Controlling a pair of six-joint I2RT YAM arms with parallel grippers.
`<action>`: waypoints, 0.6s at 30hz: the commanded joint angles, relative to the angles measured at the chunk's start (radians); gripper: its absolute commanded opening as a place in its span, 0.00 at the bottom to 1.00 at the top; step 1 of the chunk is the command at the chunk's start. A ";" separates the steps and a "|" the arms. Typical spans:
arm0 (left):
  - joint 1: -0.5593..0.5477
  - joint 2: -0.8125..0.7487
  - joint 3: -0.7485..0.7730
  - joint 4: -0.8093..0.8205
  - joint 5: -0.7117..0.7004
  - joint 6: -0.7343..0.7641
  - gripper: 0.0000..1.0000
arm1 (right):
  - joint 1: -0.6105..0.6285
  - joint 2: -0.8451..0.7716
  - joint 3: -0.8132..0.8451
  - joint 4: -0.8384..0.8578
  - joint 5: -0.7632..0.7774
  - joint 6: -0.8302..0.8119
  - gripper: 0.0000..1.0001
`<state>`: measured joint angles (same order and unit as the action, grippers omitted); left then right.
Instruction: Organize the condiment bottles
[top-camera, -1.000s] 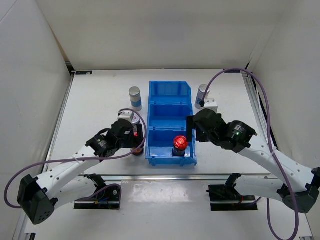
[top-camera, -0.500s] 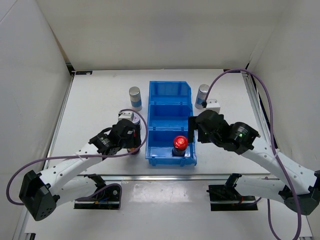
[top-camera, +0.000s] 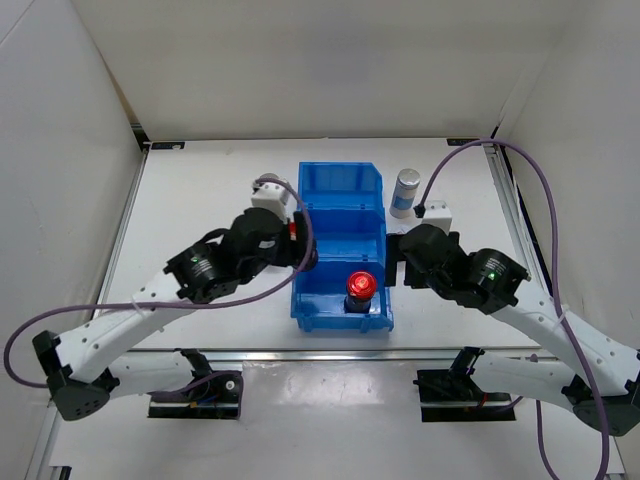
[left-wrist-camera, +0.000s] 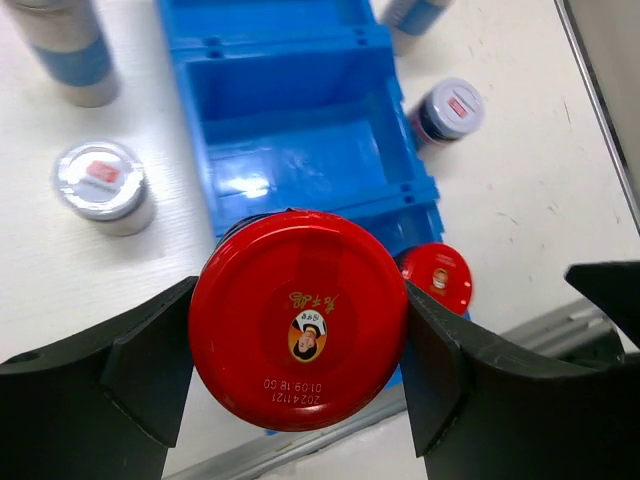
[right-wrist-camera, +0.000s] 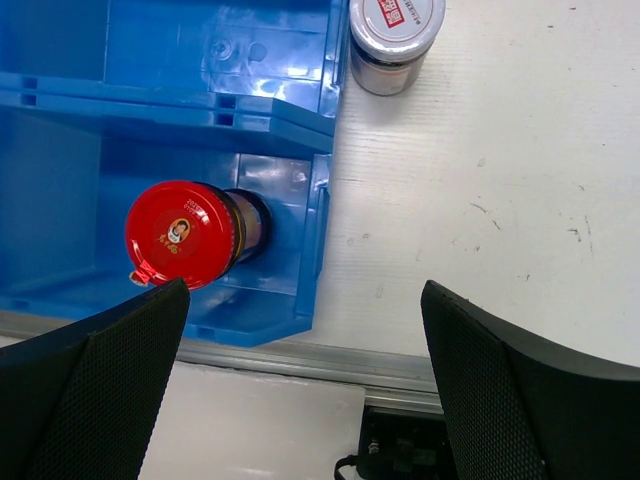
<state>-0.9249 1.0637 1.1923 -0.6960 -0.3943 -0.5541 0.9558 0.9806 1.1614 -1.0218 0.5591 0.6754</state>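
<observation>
Over the left wall of the blue bin, left gripper clamps a red-capped jar. Its fingers are part-closed and tight on the cap's edge. Jar is upright and raised off the table. Below it are the bin's left rim and near end; which compartment it hangs over, cannot tell.

Near compartment holds a second red-capped jar, right of centre, with room on its left. Middle and far compartments show open floor.

At the bin's right rim, right gripper is spread wide and holds nothing. It hovers over the rim and the table strip beside it.

Just beside the right wall stands one silver-lidded jar, a thin gap between them. Open table lies to its right.

Left of the bin, the other silver-lidded jar stands near the wall, not touching.

Further back, left cylinder stands off the bin's far end, apart from the wall. Near the far-right corner is right cylinder.

Along the front, metal rail runs close to the bin's near wall.
</observation>
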 joint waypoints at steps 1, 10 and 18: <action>-0.058 0.070 0.036 0.087 -0.003 -0.029 0.12 | 0.001 -0.014 -0.006 -0.020 0.044 0.026 1.00; -0.111 0.163 -0.109 0.236 0.038 -0.099 0.12 | 0.001 -0.032 -0.016 -0.050 0.053 0.035 1.00; -0.130 0.261 -0.218 0.329 0.006 -0.110 0.17 | 0.001 -0.033 -0.025 -0.050 0.074 0.035 1.00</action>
<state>-1.0496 1.3369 0.9817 -0.5205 -0.3511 -0.6449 0.9558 0.9619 1.1469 -1.0607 0.5888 0.6926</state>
